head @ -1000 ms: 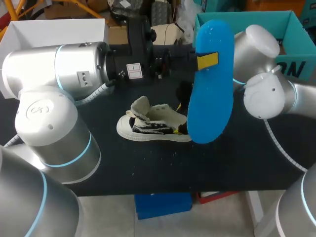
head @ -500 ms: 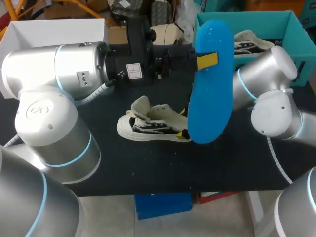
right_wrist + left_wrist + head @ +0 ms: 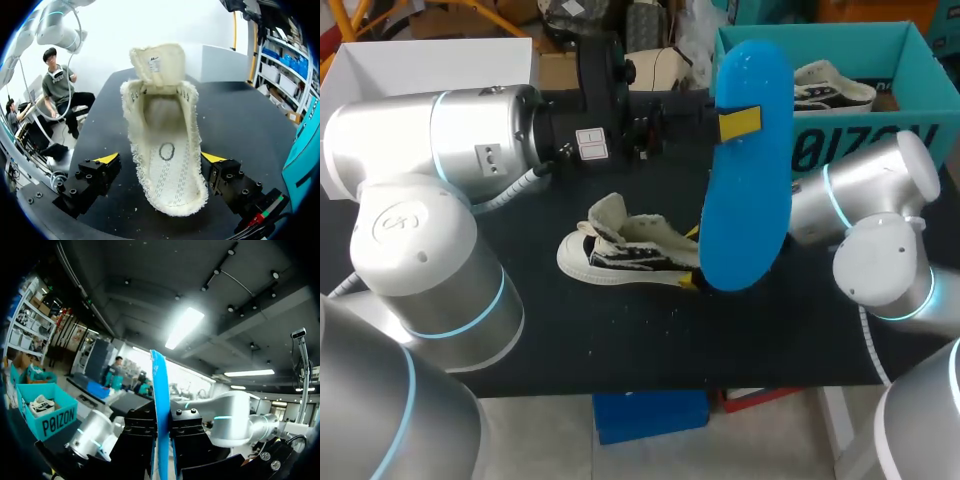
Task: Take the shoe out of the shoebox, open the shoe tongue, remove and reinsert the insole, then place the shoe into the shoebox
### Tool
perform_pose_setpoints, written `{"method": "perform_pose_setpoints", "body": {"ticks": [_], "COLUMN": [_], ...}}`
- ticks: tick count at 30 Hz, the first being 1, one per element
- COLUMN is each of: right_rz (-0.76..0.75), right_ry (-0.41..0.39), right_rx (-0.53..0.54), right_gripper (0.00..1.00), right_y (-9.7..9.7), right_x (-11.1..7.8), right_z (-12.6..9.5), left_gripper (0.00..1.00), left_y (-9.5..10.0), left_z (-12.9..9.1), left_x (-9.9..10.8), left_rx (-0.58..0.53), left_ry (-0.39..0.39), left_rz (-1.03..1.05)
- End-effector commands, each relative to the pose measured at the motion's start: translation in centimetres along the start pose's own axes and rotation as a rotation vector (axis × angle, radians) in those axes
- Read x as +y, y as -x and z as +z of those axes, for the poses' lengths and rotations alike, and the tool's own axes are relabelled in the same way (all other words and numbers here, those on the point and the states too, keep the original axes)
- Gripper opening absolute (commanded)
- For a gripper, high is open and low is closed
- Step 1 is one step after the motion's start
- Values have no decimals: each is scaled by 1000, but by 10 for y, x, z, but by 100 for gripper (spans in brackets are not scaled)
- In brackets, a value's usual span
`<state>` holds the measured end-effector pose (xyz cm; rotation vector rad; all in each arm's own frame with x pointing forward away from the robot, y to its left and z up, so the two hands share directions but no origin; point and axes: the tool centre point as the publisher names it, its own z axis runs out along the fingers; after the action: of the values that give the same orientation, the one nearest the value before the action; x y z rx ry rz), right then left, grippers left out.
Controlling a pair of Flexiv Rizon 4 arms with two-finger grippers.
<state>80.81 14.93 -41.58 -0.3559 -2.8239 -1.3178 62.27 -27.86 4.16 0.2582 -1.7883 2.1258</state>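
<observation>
A blue insole (image 3: 750, 170) is held upright above the table, my left gripper (image 3: 740, 122) shut on it. In the left wrist view the insole (image 3: 160, 405) shows edge-on between the black fingers (image 3: 137, 440) of that gripper (image 3: 161, 445). The cream canvas shoe (image 3: 630, 255) lies on the black table, its tongue (image 3: 157, 62) folded up and its inside bare. My right gripper (image 3: 160, 159) is open, one yellow tip on each side of the shoe (image 3: 162, 145) near the heel. In the head view the insole hides most of the right gripper (image 3: 689, 258).
The teal shoebox (image 3: 910, 60) stands at the back right with a second shoe (image 3: 830, 85) inside. A white box (image 3: 430, 60) stands at the back left. The black table top (image 3: 620, 340) in front of the shoe is bare.
My right arm has swung down and forward, bringing its open gripper around the shoe's heel and uncovering the shoebox. The left arm and the insole have not moved.
</observation>
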Motion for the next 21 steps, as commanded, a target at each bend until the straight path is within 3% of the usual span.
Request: {"method": "perform_pose_setpoints", "body": {"ticks": [1,11,21], "right_rz": [2,20,-9], "right_ry": [32,96,119], "right_rx": [-9,-51,-71], "right_gripper": [100,100,100], "right_y": [-2,0,9], "right_x": [-14,-19,-6], "right_z": [3,2,-8], "left_gripper": [0,0,0], "left_y": [-1,-1,-1], "left_z": [0,0,0], "left_x": [1,1,1], "left_rx": [-3,-3,-3], "left_ry": [3,3,3], "left_rz": [-1,-1,-1]}}
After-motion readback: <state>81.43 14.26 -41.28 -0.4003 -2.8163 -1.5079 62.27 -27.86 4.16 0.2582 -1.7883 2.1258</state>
